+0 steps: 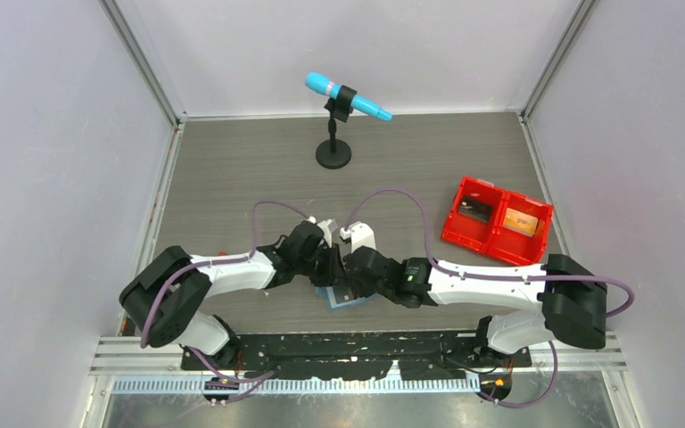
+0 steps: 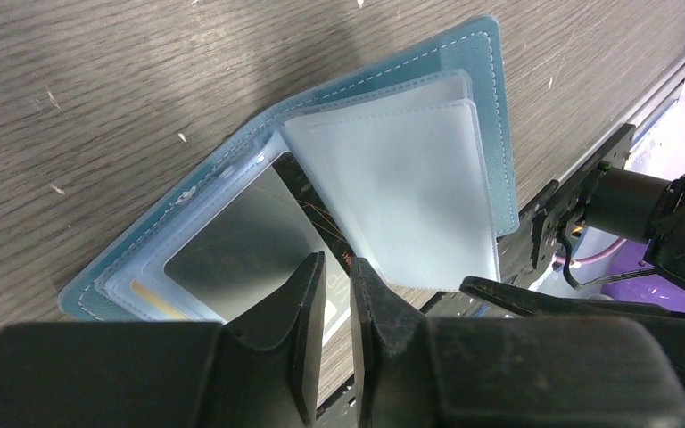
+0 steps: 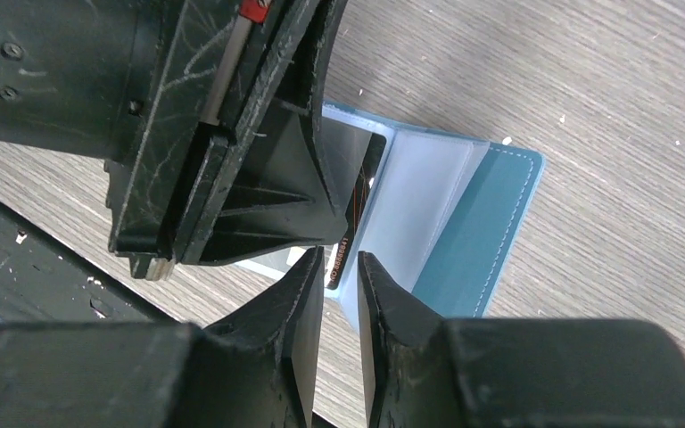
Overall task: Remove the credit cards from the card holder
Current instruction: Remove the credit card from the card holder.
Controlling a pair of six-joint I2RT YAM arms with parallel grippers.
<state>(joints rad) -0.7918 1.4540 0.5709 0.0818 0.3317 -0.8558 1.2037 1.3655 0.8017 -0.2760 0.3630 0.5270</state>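
The card holder (image 2: 491, 107) is a teal bifold wallet lying open on the table, with pale clear sleeves fanned up (image 2: 410, 196). It also shows in the right wrist view (image 3: 477, 232) and under both grippers in the top view (image 1: 346, 301). A dark credit card (image 2: 317, 214) with printed numbers (image 3: 357, 209) sticks partly out of a sleeve. A grey-faced card (image 2: 232, 254) sits in the left sleeve. My left gripper (image 2: 336, 267) and right gripper (image 3: 341, 263) meet tip to tip over the dark card's end. Each has a narrow gap between its jaws, with nothing in it.
A red two-compartment bin (image 1: 498, 242) stands at the right, with an orange-gold card (image 1: 520, 223) in one compartment and a dark item (image 1: 475, 211) in the other. A blue microphone (image 1: 348, 96) on a black stand (image 1: 334, 156) is at the back. Walls enclose the table.
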